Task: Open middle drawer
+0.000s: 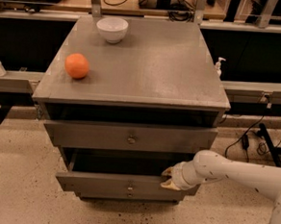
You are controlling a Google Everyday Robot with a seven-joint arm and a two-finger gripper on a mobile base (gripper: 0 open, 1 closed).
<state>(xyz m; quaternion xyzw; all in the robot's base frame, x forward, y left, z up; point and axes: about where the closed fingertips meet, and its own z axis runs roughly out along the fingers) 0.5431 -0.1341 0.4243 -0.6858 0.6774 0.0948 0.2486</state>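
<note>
The grey metal cabinet (153, 62) has stacked drawers. The middle drawer (97, 183), with a small round knob (130, 186), stands pulled out part-way, with a dark gap behind its front. My gripper (166, 178), at the end of the white arm coming in from the right, sits at the right end of that drawer's front. One tan fingertip (166, 171) is behind the top edge and the other is in front, closed on the edge. The top drawer (81, 134) is closed. The bottom drawer is mostly hidden under the middle one.
An orange (76, 65) and a white bowl (112, 29) sit on the cabinet top. A small pump bottle (219, 66) stands on the rail to the right. Cables (247, 140) lie on the speckled floor at right.
</note>
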